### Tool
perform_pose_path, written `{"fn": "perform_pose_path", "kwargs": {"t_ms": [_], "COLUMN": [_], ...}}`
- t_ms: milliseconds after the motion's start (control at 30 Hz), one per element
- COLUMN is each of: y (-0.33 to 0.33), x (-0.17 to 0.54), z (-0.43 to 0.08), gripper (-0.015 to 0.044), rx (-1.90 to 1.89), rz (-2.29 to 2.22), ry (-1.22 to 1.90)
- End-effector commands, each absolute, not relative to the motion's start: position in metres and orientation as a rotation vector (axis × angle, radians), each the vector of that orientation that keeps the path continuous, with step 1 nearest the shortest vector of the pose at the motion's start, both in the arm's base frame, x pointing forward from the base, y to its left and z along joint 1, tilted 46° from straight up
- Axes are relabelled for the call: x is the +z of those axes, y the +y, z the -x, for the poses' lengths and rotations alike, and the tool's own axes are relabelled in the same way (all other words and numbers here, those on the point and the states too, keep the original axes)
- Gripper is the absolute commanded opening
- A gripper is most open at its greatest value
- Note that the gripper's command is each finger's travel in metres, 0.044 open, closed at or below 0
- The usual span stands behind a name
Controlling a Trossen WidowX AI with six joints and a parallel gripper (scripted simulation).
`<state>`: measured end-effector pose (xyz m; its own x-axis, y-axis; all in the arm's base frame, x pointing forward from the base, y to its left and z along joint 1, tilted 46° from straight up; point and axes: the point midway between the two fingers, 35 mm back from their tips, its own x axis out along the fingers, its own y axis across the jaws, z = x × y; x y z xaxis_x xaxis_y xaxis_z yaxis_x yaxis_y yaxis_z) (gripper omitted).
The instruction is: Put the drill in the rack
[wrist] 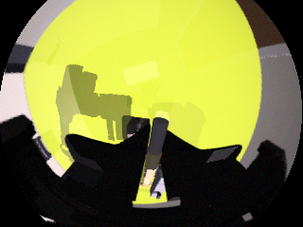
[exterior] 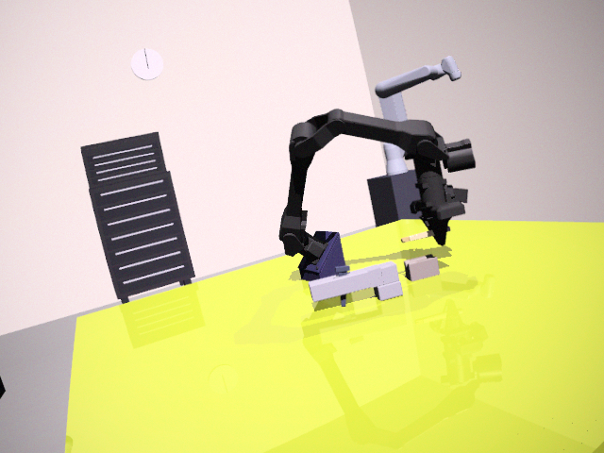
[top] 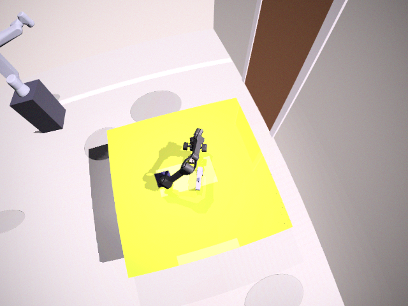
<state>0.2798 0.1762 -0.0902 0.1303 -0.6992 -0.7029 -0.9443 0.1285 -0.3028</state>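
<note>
Drill (exterior: 414, 238) is a thin tan rod, hanging level above the yellow bench (exterior: 243, 390), pinched at one end by my end effector (exterior: 441, 239), whose jaws are nearly shut on it; the rest of the rod sticks out sideways toward the arm's base. From the wrist view I can see the rod (wrist: 154, 165) running between the dark fingers, though how much of it they cover I cannot tell. It looks already pulled free of the pale grey block (exterior: 356, 282), with the small dark key (exterior: 342, 269) on that block's top. Below and just beside the end effector sits the small taupe piece (exterior: 422, 268), which I take for the rack. My worry is the grip: held at one end only, the rod could swivel or slip as I lower it, then land across the rack's edge or roll off onto the bench. Coming down too steeply might also knock the rack aside.
</note>
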Motion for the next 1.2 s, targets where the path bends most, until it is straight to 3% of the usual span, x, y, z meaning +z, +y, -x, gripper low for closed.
{"fn": "perform_pose_path", "kwargs": {"t_ms": [0,1167], "y": [0.175,0.152], "x": [-0.095,-0.124], "z": [-0.273,-0.265], "gripper": [0.0,0.0], "rx": [0.398,0.397], "rz": [1.625,1.626], "ry": [1.637,1.637]}}
